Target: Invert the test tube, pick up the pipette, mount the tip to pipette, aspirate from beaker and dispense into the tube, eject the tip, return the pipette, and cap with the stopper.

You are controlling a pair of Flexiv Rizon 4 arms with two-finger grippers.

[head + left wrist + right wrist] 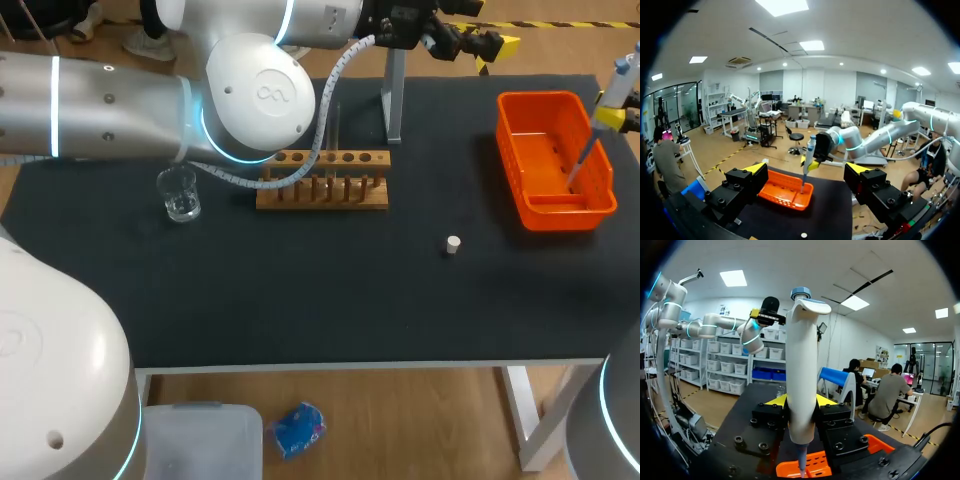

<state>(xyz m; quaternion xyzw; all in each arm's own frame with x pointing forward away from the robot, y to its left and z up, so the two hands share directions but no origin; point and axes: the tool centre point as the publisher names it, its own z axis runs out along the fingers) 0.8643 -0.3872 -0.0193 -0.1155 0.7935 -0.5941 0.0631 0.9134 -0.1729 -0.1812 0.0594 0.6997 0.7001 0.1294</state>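
My right gripper (612, 116) is shut on the white pipette (622, 78), holding it upright over the orange bin (520, 200). The pipette's thin lower end (578, 165) reaches down inside the bin. In the right wrist view the pipette (802, 375) stands between the yellow-tipped fingers (774, 400). My left gripper (490, 44) is open and empty above the table's far edge, facing the bin (771, 201) and the pipette (809, 152). A test tube (335, 125) stands upright in the wooden rack (322, 192). The glass beaker (180, 195) is left of the rack. A small white stopper (453, 244) lies on the mat.
A metal pipette stand (393, 100) rises behind the rack, with its blue holder (837, 377) showing in the right wrist view. My left arm's big elbow (260, 95) hangs over the far left of the table. The black mat's (300, 290) near half is bare.
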